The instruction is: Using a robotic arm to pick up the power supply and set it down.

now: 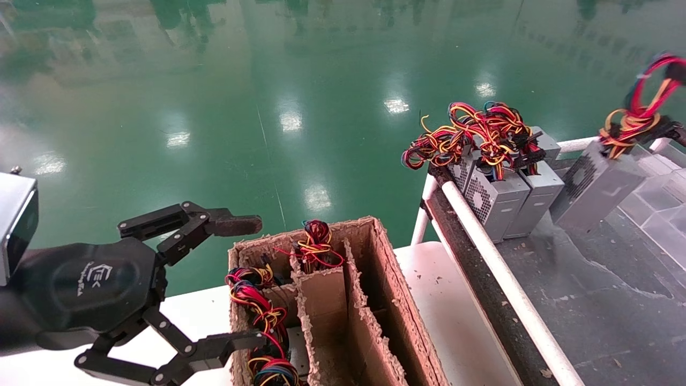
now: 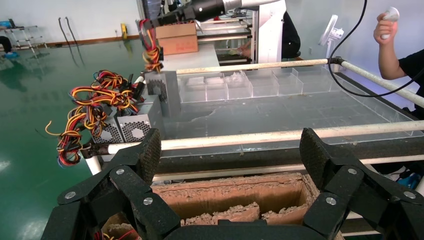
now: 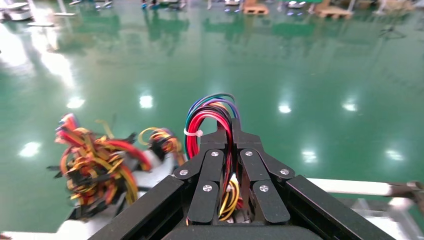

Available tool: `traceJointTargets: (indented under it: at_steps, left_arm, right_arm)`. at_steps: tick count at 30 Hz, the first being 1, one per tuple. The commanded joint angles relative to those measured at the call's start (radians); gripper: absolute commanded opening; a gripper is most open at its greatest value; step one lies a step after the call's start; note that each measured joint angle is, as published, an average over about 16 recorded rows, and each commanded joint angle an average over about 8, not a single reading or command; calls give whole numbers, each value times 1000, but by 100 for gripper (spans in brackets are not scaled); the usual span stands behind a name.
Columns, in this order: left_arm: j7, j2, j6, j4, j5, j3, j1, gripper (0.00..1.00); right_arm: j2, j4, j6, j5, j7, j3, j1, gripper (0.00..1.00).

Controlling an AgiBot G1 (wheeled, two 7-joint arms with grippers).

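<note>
While its fingers pinch the looped red, yellow and blue wires, the right gripper (image 3: 231, 145) holds a power supply (image 1: 595, 185) tilted at the far right of the dark work surface (image 1: 600, 300), its lower end at the surface; contact cannot be judged. Just beside it, three more grey units (image 1: 506, 195) stand grouped against a white rail (image 1: 498, 273). The left gripper (image 1: 244, 281), jaws spread wide and empty, hovers at a divided cardboard box (image 1: 370, 300) holding further wired units.
</note>
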Motion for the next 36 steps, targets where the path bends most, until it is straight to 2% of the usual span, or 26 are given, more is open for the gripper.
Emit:
traceJointTargets:
  at_steps: [1, 9, 10, 17, 18, 36]
  left_arm:
    - [0, 0, 0, 0, 0, 0, 0, 100]
    - [0, 0, 0, 0, 0, 0, 0, 100]
    - [0, 0, 0, 0, 0, 0, 0, 100]
    - [0, 0, 0, 0, 0, 0, 0, 100]
    - [0, 0, 0, 0, 0, 0, 0, 100]
    - [0, 0, 0, 0, 0, 0, 0, 100]
  right_arm:
    - [-9, -3, -12, -2, 1, -1, -12, 0]
    - [-66, 8, -25, -15, -10, -10, -38, 0]
    - [-71, 9, -26, -16, -11, -11, -40, 4]
    - [-91, 12, -38, -20, -15, -13, -49, 90]
    - [-92, 12, -41, -20, -15, -13, -50, 98]
    - [-61, 9, -140, -26, -8, -18, -59, 100]
